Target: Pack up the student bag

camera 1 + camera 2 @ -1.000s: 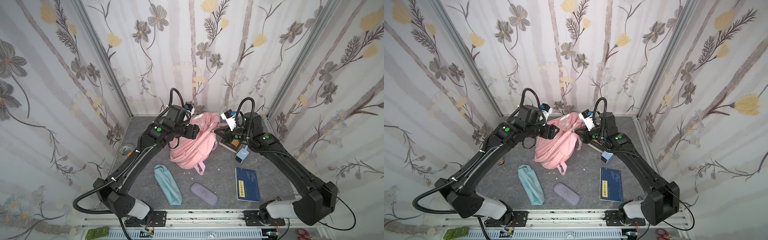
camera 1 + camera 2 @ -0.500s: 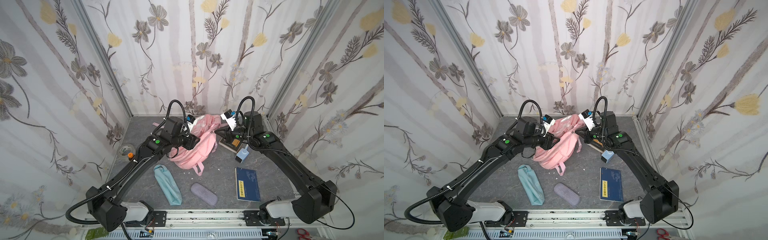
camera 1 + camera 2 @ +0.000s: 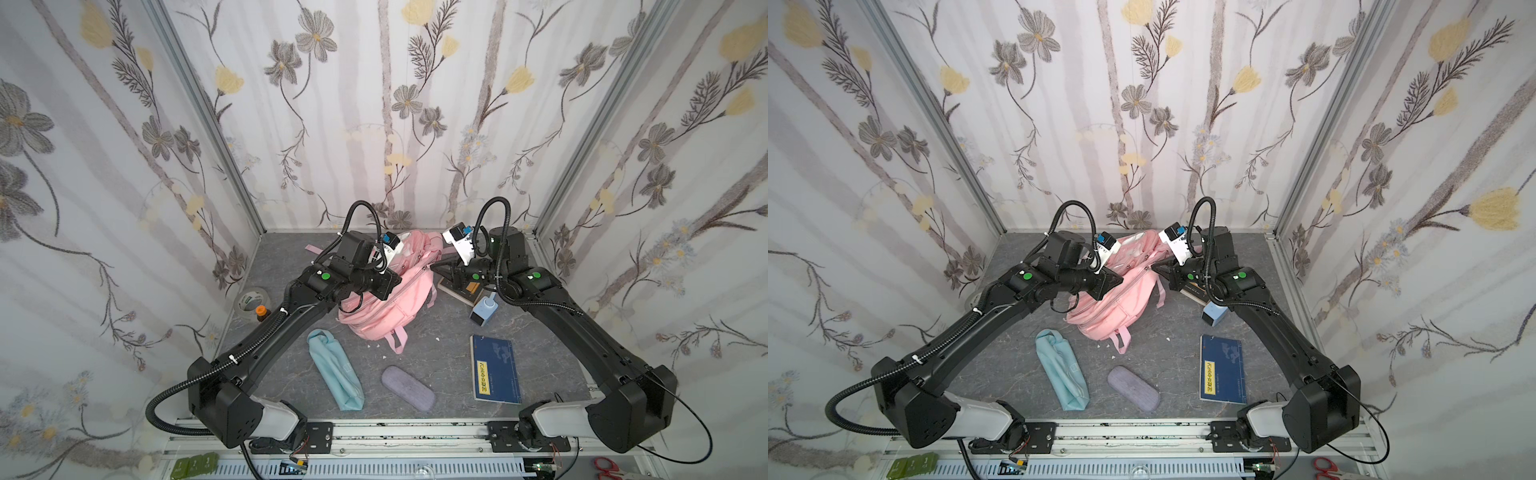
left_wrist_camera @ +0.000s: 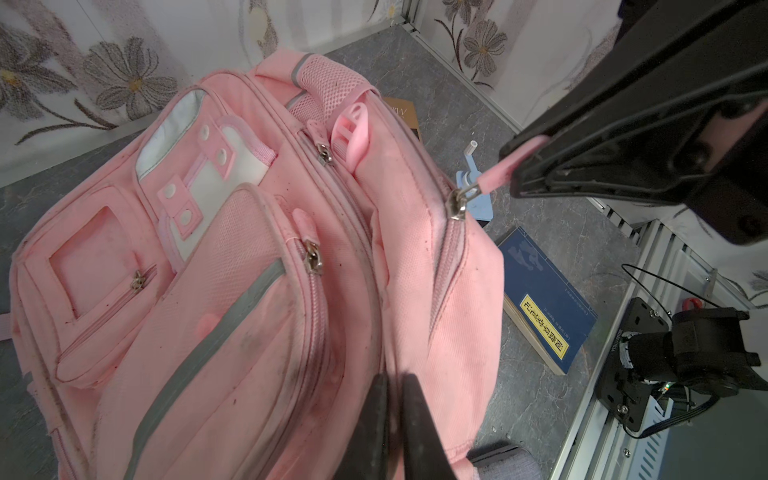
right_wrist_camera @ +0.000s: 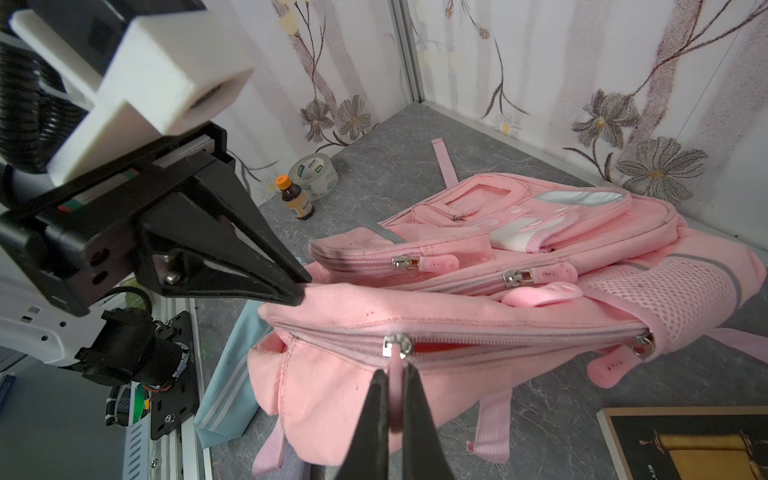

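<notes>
1. Light-teal fabric pouch (image 3: 334, 376) lies flat on the grey counter (image 3: 449, 332), front left, set on a slant.
2. Purple-grey glasses case (image 3: 408, 388) sits near the pouch's front end, not touching it.
3. Blue book (image 3: 494, 369) with a yellow title strip lies flat, right of the case.
4. Small light-blue item (image 3: 483, 309) with a white top sits behind the blue book; kind unclear.
5. Dark book (image 3: 463, 289) with an orange-brown patch lies farther back, partly hidden.
6. Tape roll (image 3: 251, 300) sits by the left wall, with an orange-capped bottle (image 3: 261, 312) upright just beside it.
7. Red-handled scissors (image 3: 607, 464) lie off the counter, front right.
</notes>
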